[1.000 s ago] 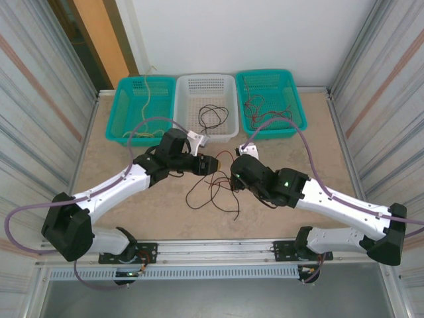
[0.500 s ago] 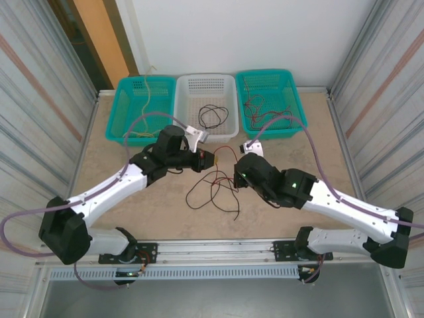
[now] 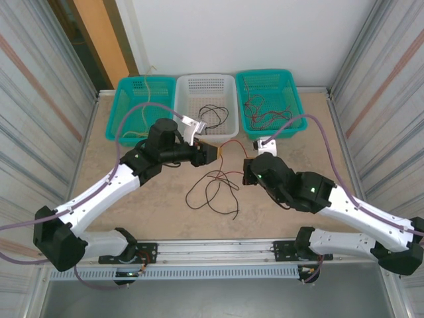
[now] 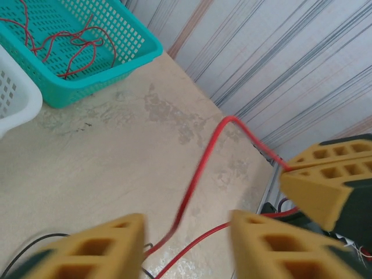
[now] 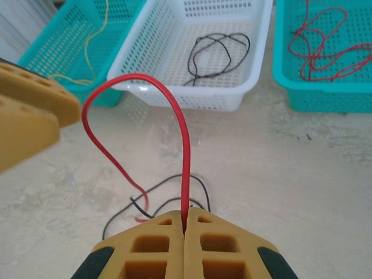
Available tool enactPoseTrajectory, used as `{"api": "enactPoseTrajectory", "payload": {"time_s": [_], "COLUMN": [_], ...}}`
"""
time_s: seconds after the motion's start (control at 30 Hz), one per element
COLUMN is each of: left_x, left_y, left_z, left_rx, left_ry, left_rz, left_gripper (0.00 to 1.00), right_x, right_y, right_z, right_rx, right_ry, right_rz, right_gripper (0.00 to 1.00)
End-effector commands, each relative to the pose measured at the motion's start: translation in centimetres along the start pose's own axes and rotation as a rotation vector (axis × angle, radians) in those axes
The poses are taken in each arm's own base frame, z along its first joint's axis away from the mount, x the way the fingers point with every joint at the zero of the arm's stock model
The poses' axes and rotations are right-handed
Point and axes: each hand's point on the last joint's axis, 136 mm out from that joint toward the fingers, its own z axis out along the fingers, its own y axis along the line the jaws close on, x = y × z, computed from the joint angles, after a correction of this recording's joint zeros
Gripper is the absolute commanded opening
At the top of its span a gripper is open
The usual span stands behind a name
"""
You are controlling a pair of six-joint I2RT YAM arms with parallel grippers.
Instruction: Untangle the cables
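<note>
Your right gripper (image 5: 186, 220) has its jaws pressed together on the red cable (image 5: 185, 145). They pinch it right at the tips, so the wire stands up in an arch above the worktop (image 3: 172, 218). That lift looks meant to draw this strand clear of the loose tangle (image 3: 213, 191) of red and black wire lying between your two arms.

Your left gripper (image 4: 186, 216) sits close opposite with its jaws spread. The same red cable runs through the gap between them without being pinched, so that side grips nothing.

Along the far edge, three baskets serve as sorting bins:
- The left teal basket (image 3: 122, 99) holds a yellow cable (image 3: 149, 99).
- The white basket (image 3: 205, 79) holds a black cable (image 3: 211, 116).
- The right teal basket (image 3: 296, 99) holds red cables (image 3: 265, 106).

The lifted strand most likely belongs in the right teal basket.
</note>
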Motion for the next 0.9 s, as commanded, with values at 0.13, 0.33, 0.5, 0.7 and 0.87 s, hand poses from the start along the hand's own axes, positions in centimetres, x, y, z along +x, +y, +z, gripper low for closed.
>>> {"api": "enactPoseTrajectory", "payload": {"time_s": [0.13,0.33,0.5,0.7,0.87], "left_x": [3.3,5.5,6.9,9.5,12.9], "left_y": [1.9,3.7,4.5,6.7,8.8], "left_z": [1.9,2.9,3.5,3.9,3.9], "left_rx": [0.008,-0.035,-0.053,-0.134,-0.195], "left_ry": [0.053,0.117,0.161,0.225,0.292], "left_rz": [-0.093,-0.150,-0.174,-0.221,-0.288], "left_gripper": [0.70,0.65,0.60,0.55,0.49], "right_x": [-8.2,-13.7,-18.2,-22.4,-24.7], "right_y": [2.6,2.2,-0.1,-4.3,-7.3], "right_z": [-4.1,-4.8,-4.5,-2.2,0.3], "right_rx": [-0.107,-0.122,-0.113,-0.065,-0.068], "right_ry": [-0.197,-0.280,-0.340,-0.363,-0.357], "right_rz": [-0.012,0.033,0.102,0.194,0.289], "right_gripper": [0.00,0.00,0.00,0.00,0.00]}}
